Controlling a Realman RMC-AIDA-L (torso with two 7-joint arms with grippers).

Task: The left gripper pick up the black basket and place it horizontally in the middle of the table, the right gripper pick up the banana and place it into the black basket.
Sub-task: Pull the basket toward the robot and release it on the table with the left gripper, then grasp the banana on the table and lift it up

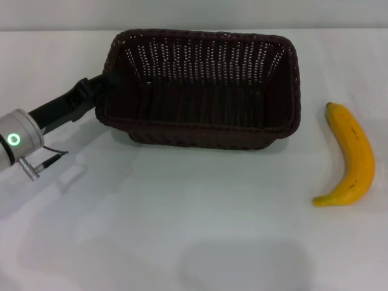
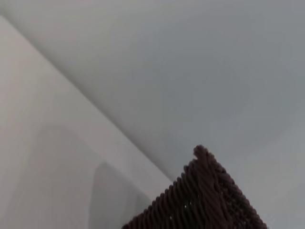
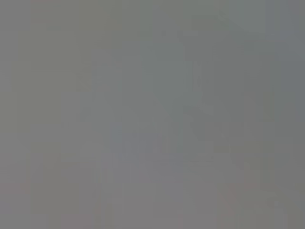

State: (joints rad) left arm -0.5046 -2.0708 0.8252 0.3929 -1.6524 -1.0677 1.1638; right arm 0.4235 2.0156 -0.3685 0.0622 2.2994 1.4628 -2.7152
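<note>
The black basket [image 1: 200, 88] lies lengthwise across the far middle of the white table [image 1: 182, 230], open side up. My left gripper [image 1: 102, 83] reaches in from the left on its thin black arm, with the grey-white housing and green light [image 1: 13, 139] behind it. It is opening at the rim of the basket's left end wall. The left wrist view shows only one braided corner of the basket [image 2: 205, 200]. The yellow banana [image 1: 350, 156] lies on the table to the right of the basket, apart from it. My right gripper is out of view.
A small cable and plug [image 1: 42, 162] hang beside the left arm's housing. The right wrist view shows only flat grey. A pale wall runs behind the table's far edge [image 1: 60, 29].
</note>
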